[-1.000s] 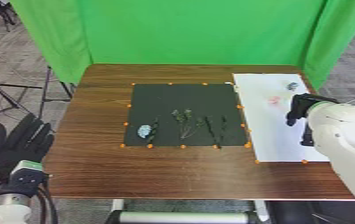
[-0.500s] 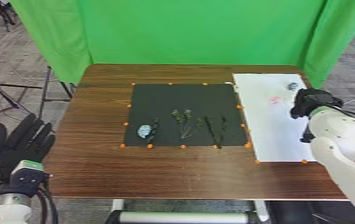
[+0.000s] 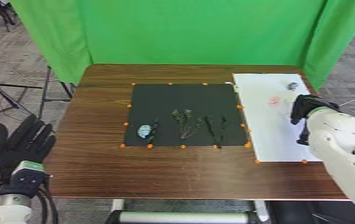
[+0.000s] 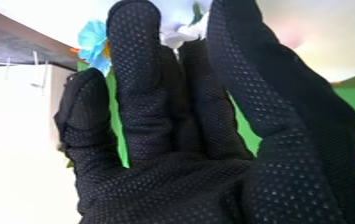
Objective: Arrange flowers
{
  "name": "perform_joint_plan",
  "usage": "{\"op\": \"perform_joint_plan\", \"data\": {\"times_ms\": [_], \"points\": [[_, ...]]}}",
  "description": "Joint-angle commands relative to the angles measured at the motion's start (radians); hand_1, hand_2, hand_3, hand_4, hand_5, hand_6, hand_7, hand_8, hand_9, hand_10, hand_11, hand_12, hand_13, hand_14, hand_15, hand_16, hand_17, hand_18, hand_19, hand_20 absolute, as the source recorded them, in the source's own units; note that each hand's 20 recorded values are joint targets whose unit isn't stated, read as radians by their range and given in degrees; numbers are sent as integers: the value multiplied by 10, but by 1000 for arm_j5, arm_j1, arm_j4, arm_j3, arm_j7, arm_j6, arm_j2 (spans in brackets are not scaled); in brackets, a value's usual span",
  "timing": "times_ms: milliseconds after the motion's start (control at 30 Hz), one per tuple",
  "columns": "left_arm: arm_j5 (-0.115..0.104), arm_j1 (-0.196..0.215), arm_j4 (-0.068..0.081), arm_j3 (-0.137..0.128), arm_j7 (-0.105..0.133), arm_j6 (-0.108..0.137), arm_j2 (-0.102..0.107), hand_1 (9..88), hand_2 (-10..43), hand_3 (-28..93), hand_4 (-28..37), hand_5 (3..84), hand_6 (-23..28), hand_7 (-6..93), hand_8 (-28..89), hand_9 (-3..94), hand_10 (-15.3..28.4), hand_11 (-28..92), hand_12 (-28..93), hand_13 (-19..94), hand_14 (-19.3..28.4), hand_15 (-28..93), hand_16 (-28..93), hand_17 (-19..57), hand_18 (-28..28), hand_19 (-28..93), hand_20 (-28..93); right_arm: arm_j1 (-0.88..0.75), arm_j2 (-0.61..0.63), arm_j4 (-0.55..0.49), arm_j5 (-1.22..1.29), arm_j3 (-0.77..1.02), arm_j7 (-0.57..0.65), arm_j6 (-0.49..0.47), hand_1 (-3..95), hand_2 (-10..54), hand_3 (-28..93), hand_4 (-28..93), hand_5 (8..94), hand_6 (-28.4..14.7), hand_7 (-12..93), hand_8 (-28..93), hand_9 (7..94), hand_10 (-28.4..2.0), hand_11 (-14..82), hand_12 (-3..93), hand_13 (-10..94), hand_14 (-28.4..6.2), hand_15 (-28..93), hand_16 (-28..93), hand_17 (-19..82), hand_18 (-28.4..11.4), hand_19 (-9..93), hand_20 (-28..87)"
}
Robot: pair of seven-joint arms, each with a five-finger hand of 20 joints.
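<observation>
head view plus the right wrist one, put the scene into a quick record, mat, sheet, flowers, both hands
table: brown wood
black mat: pale blue flower at its left, green sprigs in the middle, dark stems right of them
white sheet: right of the mat, pink flower and small bluish flower toward its far end
white petals: beyond the fingers in the wrist view
left hand: left of the table, open
right hand: over the sheet's right side, open

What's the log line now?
Black-gloved right hand over white rectangular sheet; pale blue flower on black mat; black-gloved left hand beside brown table
</observation>
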Motion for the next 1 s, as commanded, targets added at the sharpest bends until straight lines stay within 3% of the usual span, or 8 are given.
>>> {"op": "perform_joint_plan", "data": {"times_ms": [33, 200, 367, 533, 800, 1000], "points": [[0, 12, -4, -3, -7, 0, -9, 232, 107, 715, -283, 356, 72, 177, -113, 299, 128, 219, 80, 199, 127, 326, -98, -54, 101, 249, 69, -28, 0, -3, -28, -25, -6, 24, 571, -95, 669, -283, 687, 7, 226, -51, 735, -84, 117, 196, 727, -59, 492, 383, 365, -224, 860, 396], [3, 4, -1, 2, -16, -3, -9, 232, 107, 715, -283, 356, 73, 176, -112, 299, 128, 220, 80, 200, 127, 326, -98, -54, 101, 249, 68, -72, 3, -29, -54, -14, -6, 83, 579, -95, 648, -282, 731, 12, 275, -13, 831, -76, 62, 309, 743, -77, 541, 339, 372, -224, 865, 400], [9, 5, -1, -2, -23, -2, -9, 232, 107, 715, -283, 355, 72, 176, -112, 299, 128, 219, 80, 200, 127, 326, -98, -54, 101, 249, 68, -119, 2, -110, -77, 18, 31, 134, 576, -85, 660, -283, 762, 13, 280, 0, 858, -81, 73, 318, 752, -79, 552, 307, 377, -226, 866, 400], [8, 13, -3, -10, -21, -6, -7, 232, 108, 713, -283, 356, 72, 176, -112, 300, 128, 219, 80, 200, 128, 327, -98, -54, 101, 250, 69, -144, 6, -254, -116, 37, 19, 171, 577, -84, 673, -283, 774, 7, 270, 10, 861, -82, 75, 315, 756, -79, 552, 301, 383, -229, 868, 399], [6, 15, -6, -23, -17, -5, -6, 232, 107, 714, -283, 355, 72, 176, -112, 299, 128, 218, 80, 201, 127, 327, -98, -53, 101, 249, 68, 36, -94, -331, -124, -143, -51, 214, 577, -86, 681, -283, 780, 3, 257, 20, 862, -84, 72, 318, 761, -80, 551, 299, 386, -230, 872, 395], [13, -7, 1, 4, -30, -9, -7, 231, 107, 715, -283, 355, 72, 175, -112, 301, 127, 219, 80, 201, 128, 326, -98, -53, 100, 248, 68, 168, -203, -322, -106, -295, -128, 229, 575, -87, 687, -283, 781, 2, 252, 24, 860, -86, 71, 317, 760, -80, 551, 301, 385, -232, 873, 393]]}}
